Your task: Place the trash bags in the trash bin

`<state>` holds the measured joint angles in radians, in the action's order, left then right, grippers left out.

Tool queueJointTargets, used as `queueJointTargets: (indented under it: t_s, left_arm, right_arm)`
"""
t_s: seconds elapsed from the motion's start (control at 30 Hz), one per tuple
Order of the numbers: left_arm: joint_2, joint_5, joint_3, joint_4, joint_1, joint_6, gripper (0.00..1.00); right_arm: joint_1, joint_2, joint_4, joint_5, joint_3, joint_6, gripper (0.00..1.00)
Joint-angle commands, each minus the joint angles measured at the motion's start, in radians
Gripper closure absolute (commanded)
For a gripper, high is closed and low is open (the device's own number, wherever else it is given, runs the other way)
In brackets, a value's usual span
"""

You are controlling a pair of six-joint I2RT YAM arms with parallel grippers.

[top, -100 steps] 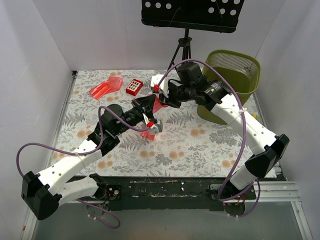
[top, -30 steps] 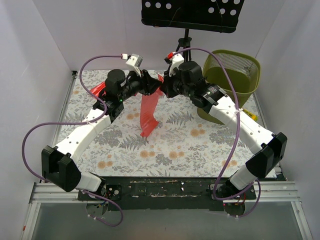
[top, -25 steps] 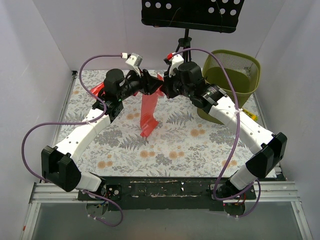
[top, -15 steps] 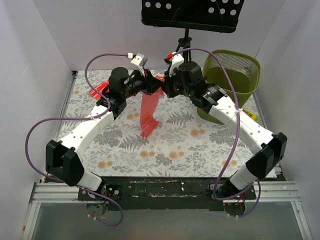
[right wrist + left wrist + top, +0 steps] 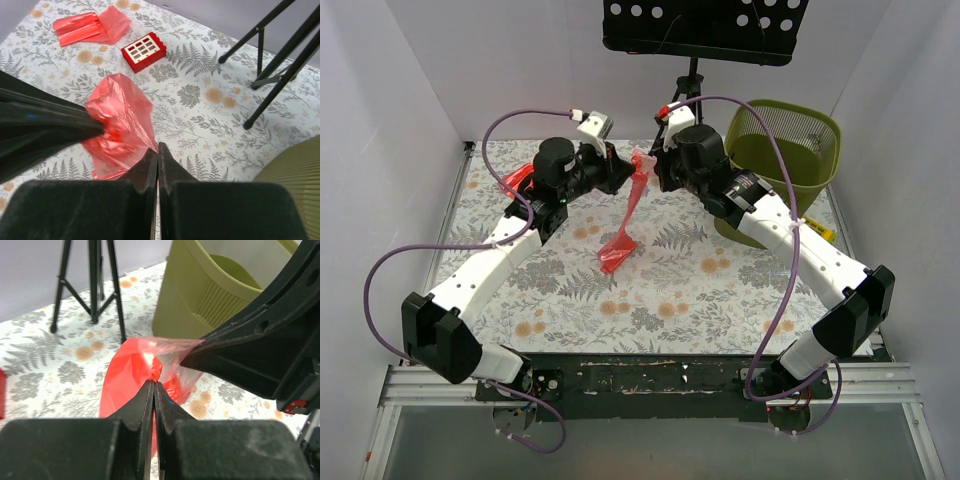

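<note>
One red trash bag (image 5: 623, 228) hangs between my two grippers, with its lower end resting on the flowered table. My left gripper (image 5: 622, 172) is shut on its top edge (image 5: 154, 382). My right gripper (image 5: 649, 170) is shut on the same bag's edge (image 5: 158, 148). In the wrist views the film (image 5: 127, 375) (image 5: 122, 120) bulges between the two sets of fingers. More red trash bags (image 5: 90, 27) lie flat at the far left of the table, partly behind my left arm (image 5: 515, 180). The olive-green trash bin (image 5: 790, 150) (image 5: 215, 295) stands at the far right.
A small red box with white buttons (image 5: 144, 50) lies on the table near the flat bags. A black music stand's tripod (image 5: 690, 90) (image 5: 275, 65) stands at the back, just left of the bin. White walls close in the table on three sides.
My left gripper has shut on the bag's top beside the right gripper. The hanging bag has gone from a wide sheet to a narrow twisted strip.
</note>
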<state>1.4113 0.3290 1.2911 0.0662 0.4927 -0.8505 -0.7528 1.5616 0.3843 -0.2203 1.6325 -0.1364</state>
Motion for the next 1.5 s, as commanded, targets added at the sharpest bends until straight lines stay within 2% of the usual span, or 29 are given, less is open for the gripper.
queueJointTargets:
  t_s: [0.0,0.13,0.27,0.3,0.33,0.67,0.87,1.03,1.23,1.47]
  left_arm:
    - [-0.094,-0.146,-0.010,0.047,-0.008,0.064,1.00]
    - [-0.097,-0.105,-0.012,0.027,-0.009,0.048,1.00]
    - [-0.081,-0.024,-0.012,-0.022,-0.009,-0.025,0.51]
    - [-0.075,-0.006,-0.004,-0.028,-0.009,-0.033,0.45]
    - [-0.065,0.008,0.008,-0.025,-0.008,-0.042,0.43]
    - [0.023,0.012,0.076,-0.025,-0.006,-0.099,0.41]
    - [0.110,-0.077,0.138,0.021,0.000,-0.095,0.44]
    - [0.149,-0.151,0.148,0.055,0.004,-0.065,0.46]
    - [0.112,-0.261,0.106,0.093,0.004,-0.016,0.44]
    - [0.048,-0.403,0.057,0.099,0.003,0.057,0.41]
  right_arm:
    - [0.003,-0.049,-0.058,-0.056,-0.011,0.034,0.99]
    - [0.003,-0.055,-0.061,-0.008,-0.019,0.037,0.99]
    - [0.000,-0.055,-0.070,0.007,-0.020,0.046,0.99]
    - [-0.002,-0.058,-0.070,0.010,-0.019,0.050,0.99]
    - [-0.003,-0.057,-0.073,0.013,-0.017,0.054,0.99]
    - [-0.014,-0.063,-0.081,0.044,-0.016,0.080,0.99]
    - [-0.026,-0.072,-0.078,0.081,-0.019,0.104,0.99]
    - [-0.031,-0.087,-0.082,-0.034,-0.011,0.133,0.99]
    - [-0.029,-0.103,-0.120,-0.203,-0.034,0.216,0.99]
    - [-0.028,-0.120,-0.150,-0.217,-0.076,0.256,0.99]
